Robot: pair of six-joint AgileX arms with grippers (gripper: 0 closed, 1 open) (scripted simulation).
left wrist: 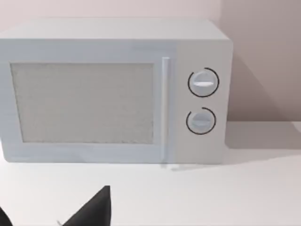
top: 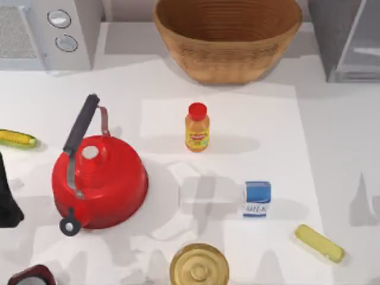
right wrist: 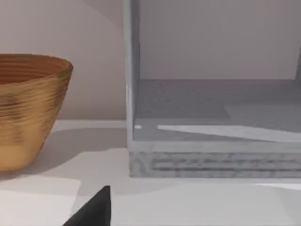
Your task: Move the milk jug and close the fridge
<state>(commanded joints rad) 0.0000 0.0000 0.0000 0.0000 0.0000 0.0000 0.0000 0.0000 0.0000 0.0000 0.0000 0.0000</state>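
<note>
While the milk jug (top: 257,199) stands upright toward the tabletop's (top: 332,148) right front, the fridge (top: 347,38) fills its right rear corner and the left arm (top: 7,196) sits at the left edge. Facing the microwave (left wrist: 115,92), the left wrist view leaves finger spacing unclear. Beside the basket (right wrist: 28,108), the right wrist view shows the fridge open, fingers likewise unclear.

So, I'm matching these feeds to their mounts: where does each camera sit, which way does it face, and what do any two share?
Top view: above the table, looking down at the milk jug, kettle and orange bottle; a dark piece of the left arm sits at the left edge.
Left wrist view: low on the left arm, facing the microwave; a dark fingertip shows.
Right wrist view: low on the right arm, facing the open fridge and basket; a dark fingertip shows.
Shared: top and right wrist views both show the basket and fridge.
</note>
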